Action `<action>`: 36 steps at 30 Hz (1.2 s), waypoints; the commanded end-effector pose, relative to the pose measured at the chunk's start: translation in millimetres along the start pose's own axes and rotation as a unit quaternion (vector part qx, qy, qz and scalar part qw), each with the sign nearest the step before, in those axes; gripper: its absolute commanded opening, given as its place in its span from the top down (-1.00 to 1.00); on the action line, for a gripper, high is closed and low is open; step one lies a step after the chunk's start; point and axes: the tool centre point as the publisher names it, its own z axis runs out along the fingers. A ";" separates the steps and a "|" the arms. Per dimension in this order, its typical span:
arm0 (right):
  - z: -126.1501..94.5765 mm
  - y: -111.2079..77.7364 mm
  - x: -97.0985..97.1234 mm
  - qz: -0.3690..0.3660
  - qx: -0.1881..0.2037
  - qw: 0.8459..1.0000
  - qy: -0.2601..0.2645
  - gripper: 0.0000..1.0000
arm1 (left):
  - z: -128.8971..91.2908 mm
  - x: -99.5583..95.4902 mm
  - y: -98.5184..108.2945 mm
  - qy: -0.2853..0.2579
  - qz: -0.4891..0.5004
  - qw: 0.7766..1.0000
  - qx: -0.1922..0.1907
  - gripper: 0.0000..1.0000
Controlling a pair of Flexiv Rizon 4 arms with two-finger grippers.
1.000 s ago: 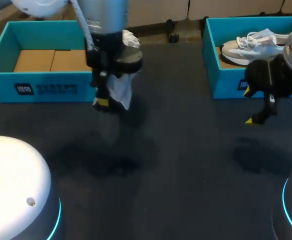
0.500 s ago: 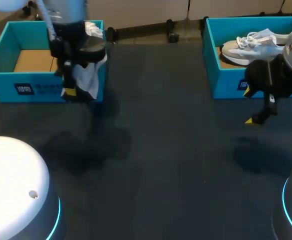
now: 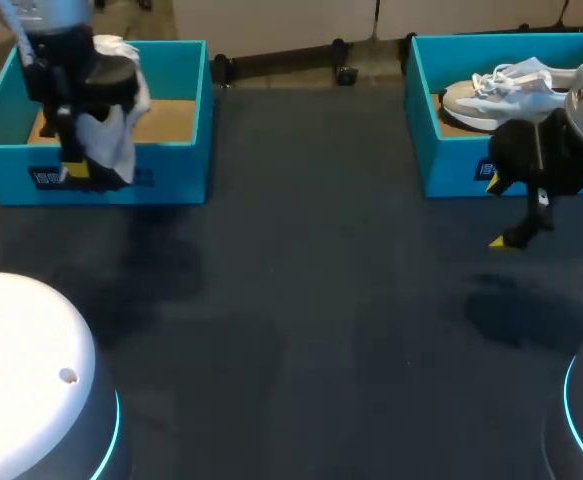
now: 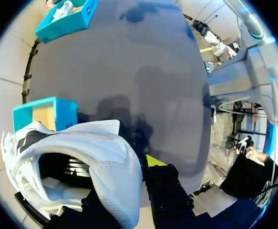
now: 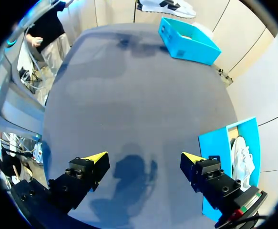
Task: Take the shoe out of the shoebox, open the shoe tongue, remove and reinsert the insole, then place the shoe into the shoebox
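Gripping the white shoe (image 3: 113,138), left claw (image 3: 79,176) closed on it at upper left of frame, long axis hanging downward over the front wall of the teal shoebox (image 3: 171,178); opening just beyond. Right claw (image 3: 495,212) open, far right.

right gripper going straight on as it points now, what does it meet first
Most likely the bare dark grey table: the open yellow-tipped right gripper points down at it, the teal cardboard shoebox lying off beside it.
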 end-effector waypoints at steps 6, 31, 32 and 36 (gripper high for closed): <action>0.7 -0.1 0.5 0.000 0.001 1.000 0.000 -1.00 | -8.3 -6.7 59.0 0.002 -0.034 0.999 0.004 1.00; 0.7 -0.1 0.5 0.000 0.001 1.000 0.000 -1.00 | -13.5 -19.7 109.8 0.015 -0.071 0.997 0.016 1.00; 0.7 -0.1 0.5 0.000 0.001 1.000 0.000 -1.00 | -13.5 -19.7 109.8 0.015 -0.071 0.997 0.016 1.00; 0.7 -0.1 0.5 0.000 0.001 1.000 0.000 -1.00 | -13.5 -19.7 109.8 0.015 -0.071 0.997 0.016 1.00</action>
